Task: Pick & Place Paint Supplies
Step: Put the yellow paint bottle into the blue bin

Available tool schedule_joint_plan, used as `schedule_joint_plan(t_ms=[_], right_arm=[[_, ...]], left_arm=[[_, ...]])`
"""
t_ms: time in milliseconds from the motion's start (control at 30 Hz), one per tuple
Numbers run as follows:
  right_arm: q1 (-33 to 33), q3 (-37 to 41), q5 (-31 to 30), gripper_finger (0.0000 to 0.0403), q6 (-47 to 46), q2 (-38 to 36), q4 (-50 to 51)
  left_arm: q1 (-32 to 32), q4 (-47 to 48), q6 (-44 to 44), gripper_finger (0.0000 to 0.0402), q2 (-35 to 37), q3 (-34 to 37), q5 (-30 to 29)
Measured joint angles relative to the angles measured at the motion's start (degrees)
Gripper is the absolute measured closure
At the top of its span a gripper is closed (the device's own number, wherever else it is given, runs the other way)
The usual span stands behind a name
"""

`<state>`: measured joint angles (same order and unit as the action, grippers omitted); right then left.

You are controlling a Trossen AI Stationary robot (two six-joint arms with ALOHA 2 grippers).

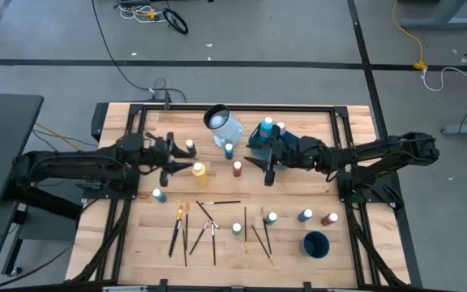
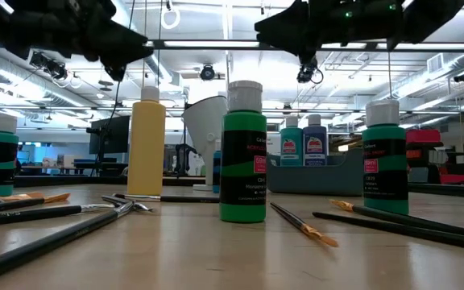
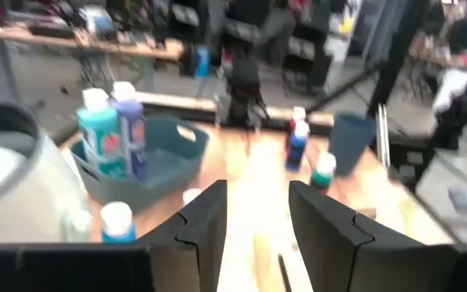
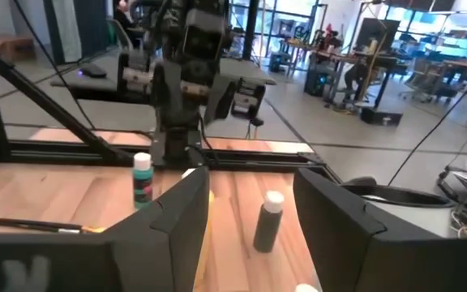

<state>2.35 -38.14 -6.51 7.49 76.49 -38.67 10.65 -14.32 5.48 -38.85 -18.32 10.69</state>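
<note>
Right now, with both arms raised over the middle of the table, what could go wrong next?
The left gripper hangs open close to the yellow bottle; a slightly off descent might topple that upright bottle. The right gripper is open near the brown bottle and the teal tub, so it could clip either. The brushes lie crossed, so lifting one may drag another.
</note>
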Motion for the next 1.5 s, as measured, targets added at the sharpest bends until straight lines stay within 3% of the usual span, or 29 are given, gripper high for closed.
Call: schedule_joint_plan(t_ms=[300, 667, 1300, 1500], right_arm=[[-0.37, -0.01, -0.02, 0.0218, -0.04, 0.00, 0.19], [-0.37, -0.01, -0.03, 0.0218, -0.12, 0.00, 0.21], [-0.37, -0.01, -0.06, 0.0218, -0.13, 0.00, 1.62], [-0.37, -0.01, -0.06, 0.0218, -0.11, 0.00, 1.57]], left_arm=[[-4.72, -4.18, -3.39, 0.0243, -9.14, 0.52, -8.05], [-4.96, -5.10, -3.19, 0.0189, -15.24, 0.37, -10.05], [-4.96, -4.16, -6.14, 0.0203, -15.50, 0.52, -12.58], [-4.96, -4.16, -5.92, 0.0259, -15.50, 0.52, -9.18]])
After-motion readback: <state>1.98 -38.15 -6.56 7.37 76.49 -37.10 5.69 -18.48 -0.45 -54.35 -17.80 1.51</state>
